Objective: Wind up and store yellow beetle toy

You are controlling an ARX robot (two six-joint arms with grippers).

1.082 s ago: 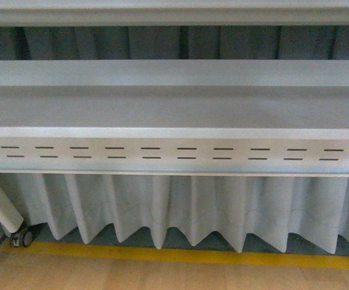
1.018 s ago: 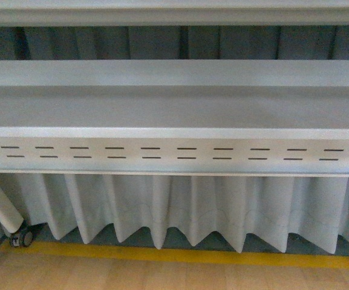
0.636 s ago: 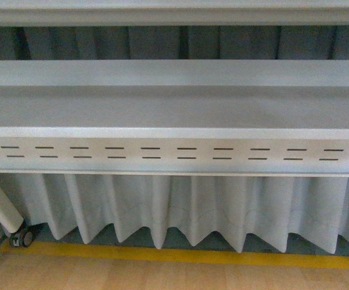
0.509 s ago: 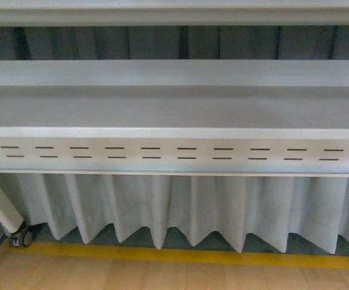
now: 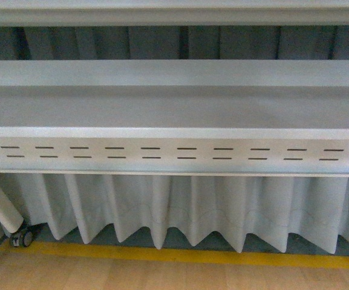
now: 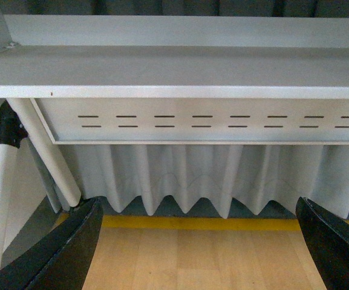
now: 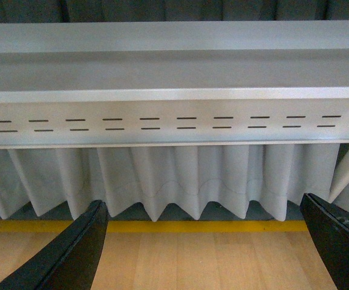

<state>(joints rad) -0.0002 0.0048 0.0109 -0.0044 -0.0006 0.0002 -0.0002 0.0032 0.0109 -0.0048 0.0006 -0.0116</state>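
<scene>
A smooth grey metal shelf (image 5: 174,109) with a slotted front panel (image 5: 174,154) stood over a pleated grey curtain (image 5: 180,205), unchanged from a second before. The left gripper (image 6: 198,208) and right gripper (image 7: 204,205) gaped wide, holding nothing. Where the yellow beetle toy lay could not be told.

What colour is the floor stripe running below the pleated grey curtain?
The painted floor stripe is yellow, clearest in the front view.

Front view sits just above counter (image 5: 174,109) height, close in, facing straight at its slotted panel (image 5: 174,154). Both wrist views face the same way, looking out through the left gripper (image 6: 197,208) and right gripper (image 7: 204,205). The left one sits further left, catching a counter leg (image 6: 44,151). All three share panel, pleated skirt (image 5: 180,208), yellow floor line (image 5: 174,255).
</scene>
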